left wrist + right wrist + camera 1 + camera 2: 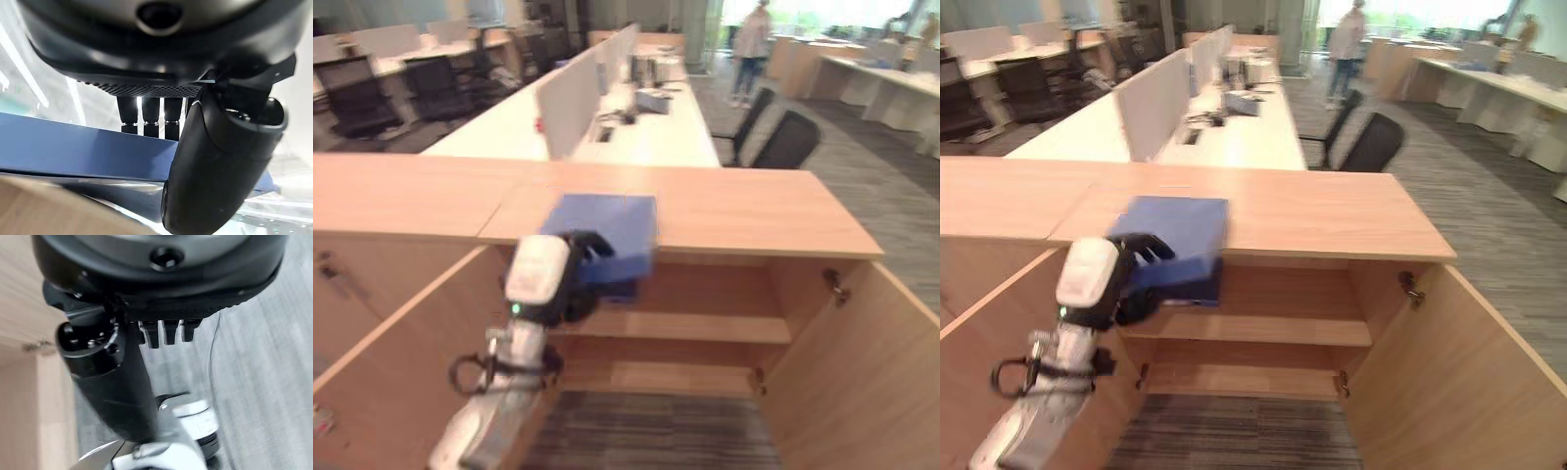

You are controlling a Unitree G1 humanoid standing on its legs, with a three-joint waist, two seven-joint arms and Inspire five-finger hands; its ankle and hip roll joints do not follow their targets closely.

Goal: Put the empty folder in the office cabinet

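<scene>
Blue folder [605,230] overhangs the front edge of the office cabinet [724,211] top, pinched by my left hand [579,257]; right hand [117,382] hangs relaxed, holding nothing. Risk: the folder could catch the shelf [685,326] edge and slip from the pinch.

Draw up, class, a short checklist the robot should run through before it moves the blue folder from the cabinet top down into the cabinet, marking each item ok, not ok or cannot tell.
1. Left hand closed on the blue folder: ok, thumb and fingers pinch its near edge.
2. Cabinet doors open: ok.
3. Shelf has free space: ok.
4. Folder clear of the cabinet top: not ok, most of it lies on it.
5. Folder empty: cannot tell.
6. Right hand out of the way: ok, over the floor, holding nothing.
</scene>
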